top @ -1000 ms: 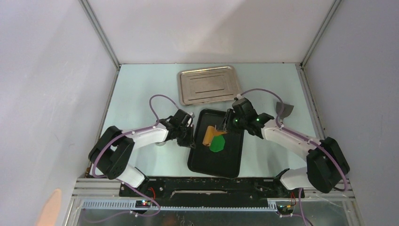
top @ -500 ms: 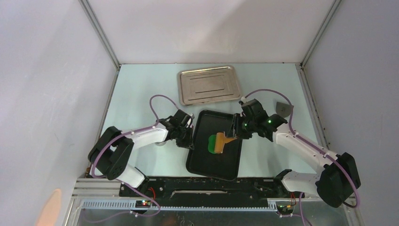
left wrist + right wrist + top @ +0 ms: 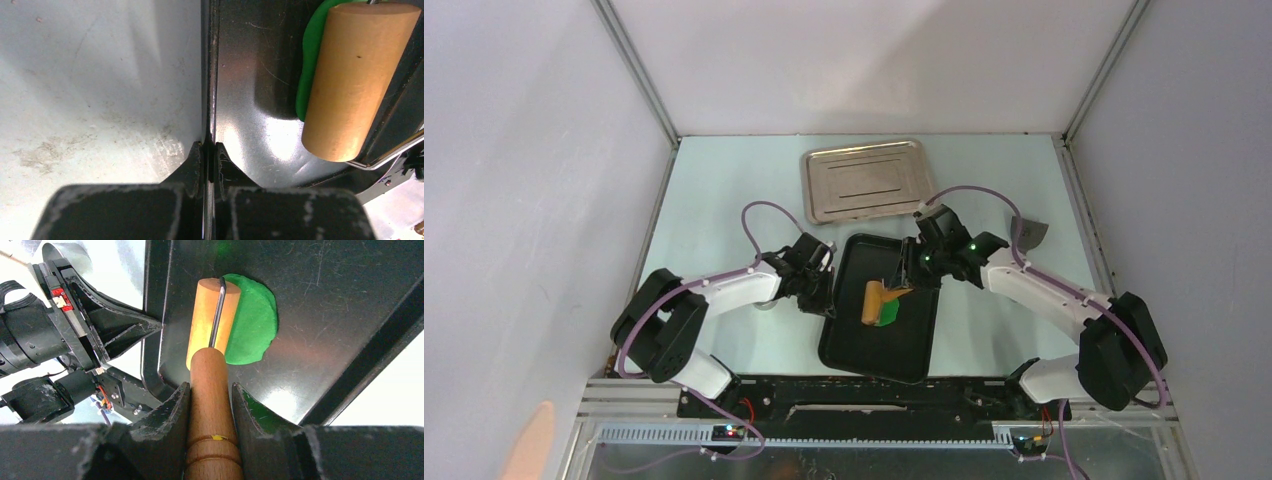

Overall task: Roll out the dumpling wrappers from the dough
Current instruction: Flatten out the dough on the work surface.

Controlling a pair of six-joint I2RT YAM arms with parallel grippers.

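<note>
1. The table (image 3: 714, 190) is a pale mint sheet. Plain grey-white walls (image 3: 864, 60) close it in on three sides, with metal posts rising at the two far corners.
2. Seen from the left wrist, the table surface beside the tray carries dull smudges and whitish scuff marks.
3. A black tray (image 3: 854, 345) lies on the table between the two arms, slightly skewed. Its glossy floor is finely scratched and catches the light.
4. A silver tray (image 3: 864, 180) lies just beyond it, toward the far wall, with straight lines pressed into its floor.
5. A small grey piece (image 3: 1030, 234) sits on the table near the right wall, beyond the right arm.
6. The dough (image 3: 255, 325) is a flattened, bright green oval lying on the floor of the black tray, around its middle.
7. The roller (image 3: 202, 325) has its tan wooden head lying on the side of the dough nearer the left arm. It covers that edge, and the rest of the green shows past it.
8. The right tool (image 3: 211, 392) holds the roller by its wooden handle, one finger pressed against each side.
9. The left tool (image 3: 209, 150) is pinched narrow on the left rim of the black tray, a finger on either side of the thin edge.
10. The arm bases stand on a black rail (image 3: 874, 400) at the near edge, and purple cables (image 3: 769, 215) loop above the arms.
</note>
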